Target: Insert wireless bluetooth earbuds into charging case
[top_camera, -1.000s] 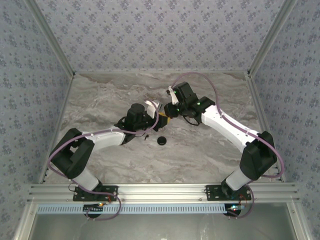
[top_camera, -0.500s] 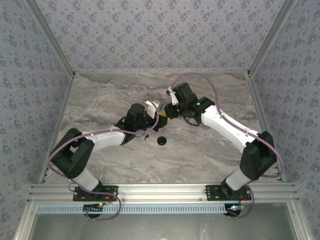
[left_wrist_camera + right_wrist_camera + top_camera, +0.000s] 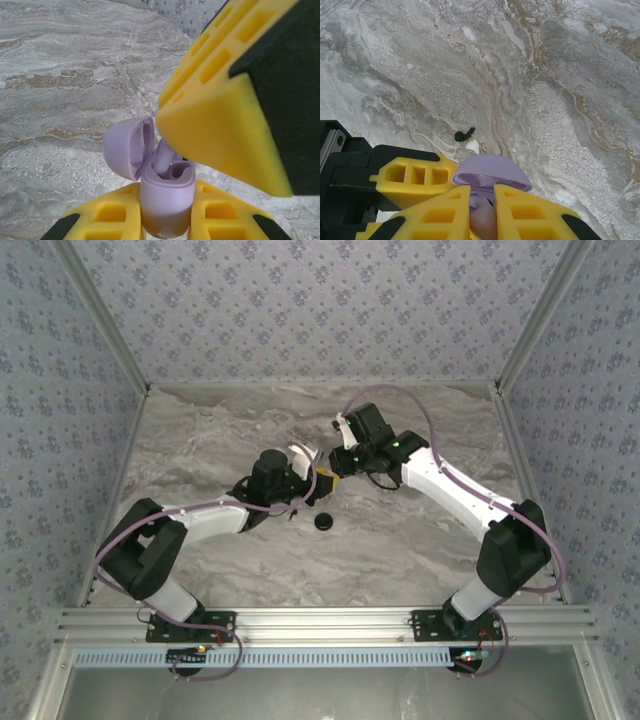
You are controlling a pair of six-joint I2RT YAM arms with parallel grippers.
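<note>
Nearest the arm bases, a black round puck [image 3: 323, 522] lies alone on the marbled tabletop [image 3: 400, 550]; a small black bud with a stem [image 3: 464, 134] lies on the stone close by, apart from everything else; just beyond the puck the two arms meet at mid-table; the left tool [image 3: 167, 190] is pressed in on the body of a lilac charging case [image 3: 165, 212], held clear of the tabletop with its lid [image 3: 127, 150] swung open to one side; a lilac earbud [image 3: 162, 157] stands in the case's well; the right tool [image 3: 482, 192] comes in from the far side, its yellow fingers nearly together, pinching that earbud at the case's mouth.
</note>
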